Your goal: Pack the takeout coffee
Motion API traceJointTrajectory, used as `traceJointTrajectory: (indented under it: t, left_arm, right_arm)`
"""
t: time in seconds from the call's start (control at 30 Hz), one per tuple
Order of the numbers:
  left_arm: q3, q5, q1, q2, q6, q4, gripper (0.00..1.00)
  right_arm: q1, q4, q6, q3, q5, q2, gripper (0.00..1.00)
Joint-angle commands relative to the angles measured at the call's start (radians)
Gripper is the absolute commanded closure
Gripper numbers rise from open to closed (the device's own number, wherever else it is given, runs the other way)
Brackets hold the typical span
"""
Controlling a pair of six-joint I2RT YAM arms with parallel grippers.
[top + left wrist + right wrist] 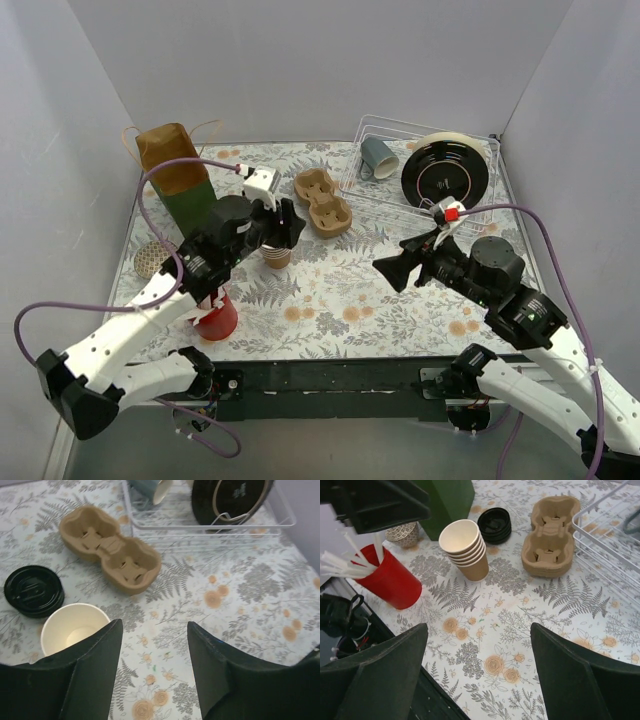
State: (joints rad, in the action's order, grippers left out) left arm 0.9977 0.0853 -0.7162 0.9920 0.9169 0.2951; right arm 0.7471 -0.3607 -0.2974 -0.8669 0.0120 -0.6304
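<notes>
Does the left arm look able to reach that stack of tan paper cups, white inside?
Probably yes. The half-open left gripper hovers just above the stack of tan paper cups, slightly off-centre; nothing covers them, and the black plastic lids sit aside.

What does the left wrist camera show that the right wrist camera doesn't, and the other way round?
Only the left wrist view: the black plate standing in the wire rack. Only the right wrist view: the red cup holding white sticks, and the green bag. Both: the paper cups, the black lids beside them, the cardboard cup carrier, part of the rack, and the flowered tablecloth.
</notes>
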Motion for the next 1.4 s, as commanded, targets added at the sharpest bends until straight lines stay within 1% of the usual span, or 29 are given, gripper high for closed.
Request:
traceJointTrajectory:
  t: [0.0,0.07,0.2,0.3,0.5,0.57,0.77,1.0,1.1,1.27,1.37]
  left_arm:
    - [0.123,0.188,-0.002,0.103,-0.012,0.220,0.48]
    - [0.165,0.232,-0.002,0.137,-0.013,0.274,0.49]
    - [0.191,0.254,-0.002,0.201,-0.027,0.322,0.50]
    - [0.185,0.223,-0.002,0.215,-0.042,0.328,0.51]
    - [0.145,0.238,-0.002,0.234,-0.033,0.300,0.53]
    - [0.124,0.232,-0.002,0.243,-0.041,0.280,0.57]
    - [0.117,0.197,-0.002,0.281,-0.055,0.260,0.58]
    - [0.107,0.195,-0.002,0.319,-0.069,0.249,0.59]
    - [0.101,0.202,-0.002,0.333,-0.072,0.243,0.62]
    - [0.093,0.205,-0.002,0.352,-0.085,0.230,0.61]
    - [0.084,0.217,-0.002,0.355,-0.092,0.220,0.65]
  right_arm:
    - [-0.002,0.019,0.081,0.023,0.134,0.057,0.12]
    - [-0.002,0.014,0.090,0.035,0.128,0.076,0.13]
    - [-0.002,-0.012,0.112,0.037,0.098,0.097,0.15]
    - [-0.002,-0.026,0.121,0.037,0.089,0.106,0.14]
    - [-0.002,-0.023,0.129,0.043,0.082,0.126,0.13]
    - [-0.002,-0.024,0.127,0.043,0.083,0.126,0.13]
    - [-0.002,-0.032,0.124,0.043,0.080,0.124,0.12]
    - [-0.002,-0.034,0.124,0.045,0.069,0.126,0.12]
    - [-0.002,-0.038,0.127,0.042,0.066,0.123,0.12]
    - [-0.002,-0.035,0.127,0.040,0.063,0.118,0.12]
    - [-0.003,-0.034,0.127,0.039,0.062,0.117,0.13]
